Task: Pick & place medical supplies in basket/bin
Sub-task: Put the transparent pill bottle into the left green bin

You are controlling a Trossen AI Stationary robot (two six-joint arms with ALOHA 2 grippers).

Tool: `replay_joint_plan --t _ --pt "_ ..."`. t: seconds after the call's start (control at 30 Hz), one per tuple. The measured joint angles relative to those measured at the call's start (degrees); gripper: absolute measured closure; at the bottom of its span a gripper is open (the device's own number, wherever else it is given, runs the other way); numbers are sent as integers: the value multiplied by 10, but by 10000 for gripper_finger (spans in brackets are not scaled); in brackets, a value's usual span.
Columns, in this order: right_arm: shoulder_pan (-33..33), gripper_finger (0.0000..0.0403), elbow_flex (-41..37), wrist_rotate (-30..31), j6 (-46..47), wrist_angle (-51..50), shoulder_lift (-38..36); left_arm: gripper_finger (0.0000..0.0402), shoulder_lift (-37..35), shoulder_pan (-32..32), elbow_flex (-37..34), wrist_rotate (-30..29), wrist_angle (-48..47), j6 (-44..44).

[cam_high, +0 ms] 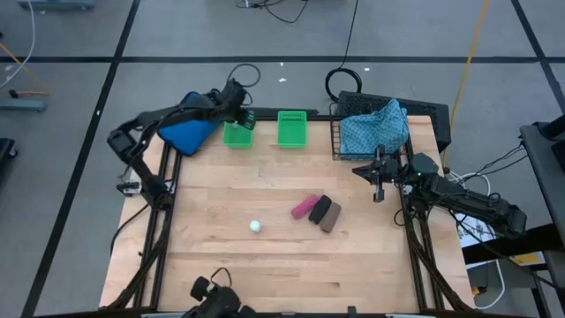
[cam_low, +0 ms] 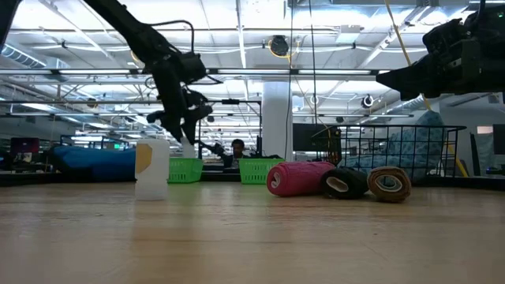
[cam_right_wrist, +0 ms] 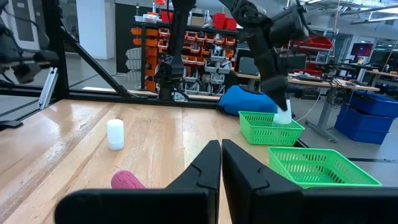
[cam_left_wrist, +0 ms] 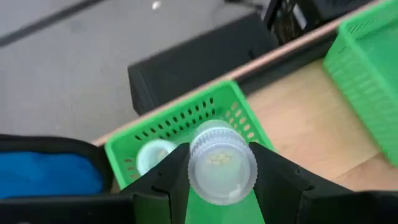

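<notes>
My left gripper (cam_high: 240,115) is at the table's far edge, over the left green bin (cam_high: 237,134), shut on a small white bottle (cam_left_wrist: 221,165). A second bottle (cam_left_wrist: 155,155) lies inside that bin. A third bottle (cam_high: 255,226) stands upright on the table's middle (cam_low: 152,168). The pink roll (cam_high: 304,207), black roll (cam_high: 320,210) and brown roll (cam_high: 332,216) lie side by side on the wood. The blue-green patterned cloth (cam_high: 378,128) lies in the black wire basket (cam_high: 340,146). My right gripper (cam_high: 380,184) is shut and empty, raised just near of the basket. My left gripper pinches the bottle by its side walls (cam_left_wrist: 198,163) between the two fingers (cam_left_wrist: 280,177). It comes from above, pointing down into the bin. The bottle (cam_right_wrist: 283,116) hangs below the fingers, lifted clear of the table, at the level of the bin's rim (cam_right_wrist: 267,118).
A solid blue padded pouch (cam_high: 185,132) lies left of the left green bin. A second green bin (cam_high: 291,129) stands between that bin and the basket. A black box (cam_high: 433,119) sits behind the basket. Bare wood lies toward the near edge (cam_high: 282,274).
</notes>
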Motion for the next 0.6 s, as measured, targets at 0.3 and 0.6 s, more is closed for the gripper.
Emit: replay_joint_plan --t 0.3,0.6 --pt "0 399 0 0 0 0 0 252 21 -2 1 4 -1 -27" --pt "0 399 0 0 0 0 0 252 22 -11 -6 4 0 -56"
